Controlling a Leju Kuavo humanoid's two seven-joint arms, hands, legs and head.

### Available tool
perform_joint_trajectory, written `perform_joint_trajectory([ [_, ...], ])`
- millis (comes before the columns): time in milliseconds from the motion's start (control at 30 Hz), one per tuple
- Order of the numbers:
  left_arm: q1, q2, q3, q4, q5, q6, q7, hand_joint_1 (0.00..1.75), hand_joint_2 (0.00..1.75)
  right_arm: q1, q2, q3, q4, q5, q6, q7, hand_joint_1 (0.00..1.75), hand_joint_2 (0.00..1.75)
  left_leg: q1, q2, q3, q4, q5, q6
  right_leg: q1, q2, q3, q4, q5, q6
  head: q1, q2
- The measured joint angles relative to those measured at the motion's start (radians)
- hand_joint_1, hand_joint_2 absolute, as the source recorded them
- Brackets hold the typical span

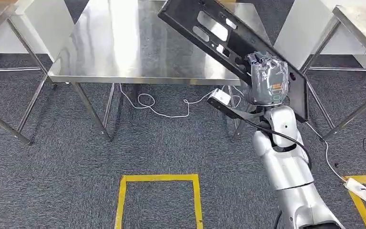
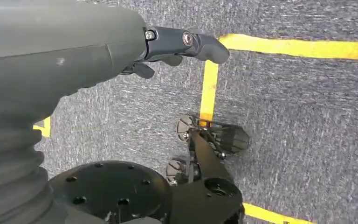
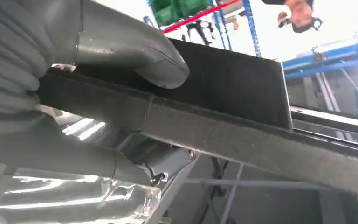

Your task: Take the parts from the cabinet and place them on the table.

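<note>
Black panel [image 1: 228,38] tilted at upper right of the head view, over the steel table's [image 1: 124,57] right edge, gripped by right hand [image 1: 266,78]. Left hand [image 2: 168,46] empty above grey carpet [image 2: 307,116], fingers extended, close together.

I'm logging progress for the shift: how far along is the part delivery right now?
Done: the black panel is out of the cabinet and carried to the steel table. In hand: the right hand grips it, tilted over the table's near right corner. Left: setting it down and letting go. The left hand hangs over the carpet and holds nothing.
</note>
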Motion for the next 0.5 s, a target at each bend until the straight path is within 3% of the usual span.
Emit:
perform_joint_trajectory([
  [67,0.000,0.000,0.001,0.000,0.001,-0.001,0.001,0.00,1.75,0.005,0.000,0.005,0.015,0.000,0.000,0.000,1.75,1.75,0.000,-0.001,-0.002,0.001,-0.001,0.000,0.001,0.001,-0.070,0.126,-0.038,0.000,0.001,0.000],
  [100,0.001,0.000,0.003,0.000,0.001,-0.001,0.001,0.00,1.75,0.007,0.000,0.007,0.021,0.000,0.000,0.001,1.75,1.75,-0.001,-0.002,-0.002,0.002,-0.001,-0.002,0.000,0.000,-0.071,0.120,-0.025,0.007,0.000,0.000],
  [133,0.003,0.000,0.003,0.000,0.001,-0.002,0.002,0.00,1.75,0.007,0.000,0.010,0.026,0.000,0.000,0.002,1.75,1.75,0.000,-0.004,-0.001,0.003,-0.003,-0.004,-0.002,0.000,-0.046,0.068,0.003,0.018,-0.001,0.000],
  [200,0.004,0.000,0.003,0.000,0.001,-0.003,0.002,0.00,1.75,0.004,0.000,0.012,0.032,0.000,-0.001,0.002,1.75,1.75,0.003,-0.007,0.000,0.013,-0.009,-0.016,-0.010,0.000,0.046,-0.112,0.073,0.039,0.000,0.000],
  [233,0.004,0.002,0.004,0.000,0.001,-0.003,0.002,0.00,1.75,0.002,0.000,0.013,0.035,0.000,-0.001,0.002,1.75,1.75,0.000,-0.007,-0.003,0.021,-0.015,-0.025,-0.014,-0.003,0.064,-0.156,0.079,0.035,0.003,0.000],
  [267,0.004,0.003,0.004,0.000,0.001,-0.003,0.003,0.00,1.75,0.001,0.002,0.016,0.037,0.001,-0.001,0.002,1.75,1.75,-0.007,-0.009,-0.009,0.028,-0.020,-0.032,-0.007,0.002,0.076,-0.161,0.083,0.021,0.003,0.000],
  [300,0.004,0.003,0.004,0.000,0.001,-0.003,0.003,0.00,1.75,0.002,0.003,0.018,0.039,0.000,-0.001,0.003,1.75,1.75,-0.008,-0.009,-0.009,0.026,-0.018,-0.036,-0.006,0.003,0.072,-0.154,0.082,0.005,-0.003,0.000],
  [367,0.006,0.003,0.004,0.000,0.001,-0.003,0.003,0.00,1.75,0.003,0.002,0.018,0.046,0.000,-0.001,0.003,1.75,1.75,-0.003,-0.009,-0.010,0.029,-0.021,-0.040,-0.005,0.004,0.070,-0.153,0.082,-0.009,-0.005,0.000],
  [400,0.006,0.005,0.004,0.000,-0.001,-0.003,0.003,0.00,1.75,0.002,0.002,0.018,0.047,0.000,-0.001,0.003,1.75,1.75,0.002,-0.008,-0.013,0.037,-0.028,-0.047,-0.015,0.004,0.074,-0.154,0.082,-0.016,-0.006,0.000],
  [467,0.006,0.006,0.004,0.000,-0.001,-0.003,0.003,0.00,1.75,0.001,0.002,0.018,0.048,0.000,-0.001,0.005,1.75,1.75,0.005,-0.002,-0.047,0.116,-0.076,-0.062,-0.011,0.004,0.079,-0.154,0.080,-0.030,-0.009,0.000],
  [500,0.006,0.006,0.004,0.000,-0.001,-0.003,0.003,0.00,1.75,0.001,0.002,0.018,0.049,0.000,-0.001,0.005,1.75,1.75,0.009,0.001,-0.095,0.207,-0.117,-0.068,-0.008,0.004,0.079,-0.154,0.078,-0.034,-0.009,0.000],
])
